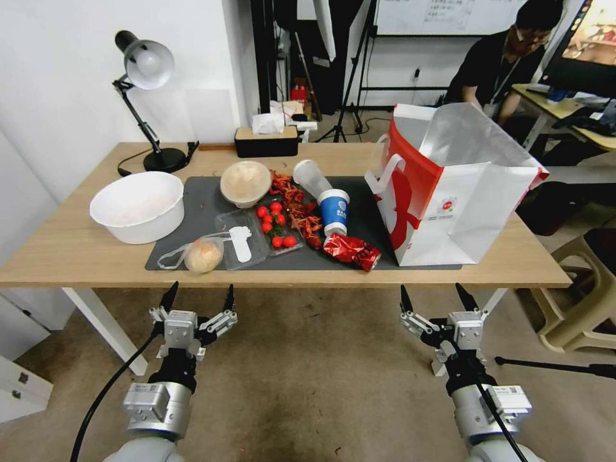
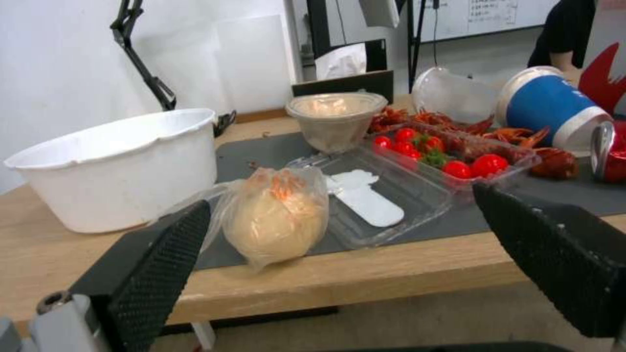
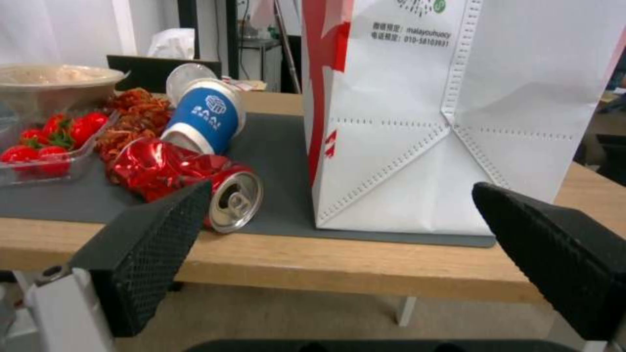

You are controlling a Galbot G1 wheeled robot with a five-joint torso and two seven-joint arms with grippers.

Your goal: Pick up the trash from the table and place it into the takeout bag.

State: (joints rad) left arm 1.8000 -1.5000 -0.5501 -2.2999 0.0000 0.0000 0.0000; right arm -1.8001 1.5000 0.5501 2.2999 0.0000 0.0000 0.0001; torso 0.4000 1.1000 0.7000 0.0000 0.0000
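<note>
Both grippers hang in front of the table's near edge, off the wood: the left gripper (image 1: 197, 300) with its fingers spread wide and empty, facing the beige bun in its clear bag (image 1: 203, 255), and the right gripper (image 1: 438, 299) just as wide and empty, facing the takeout bag (image 1: 449, 192). Nearest on the table (image 1: 77, 250), along the near edge of the dark grey mat (image 1: 366, 218), lie the bun, an open clear clamshell tray (image 1: 244, 244) with a white piece inside, and a crushed red can (image 1: 351, 250), its silver pull-tab end toward the right wrist camera. Behind that, red cherry tomatoes (image 1: 274, 221) sit in the tray's other half beside a heap of red crayfish shells (image 1: 301, 212). The blue-and-white paper cup (image 1: 334, 210) carries a white logo too small to read, and the clear plastic cup (image 1: 312, 177) lies tipped behind it. Over at the right end the white-and-red takeout bag stands open on the mat, small Chinese print on its face, with a number reading roughly 010-58103931. A white tub (image 1: 137, 205) is at the left end, a lidded round tan bowl (image 1: 245, 183) mid-mat, and at the far edge a desk lamp (image 1: 147, 96) and a black tissue box (image 1: 266, 141).
</note>
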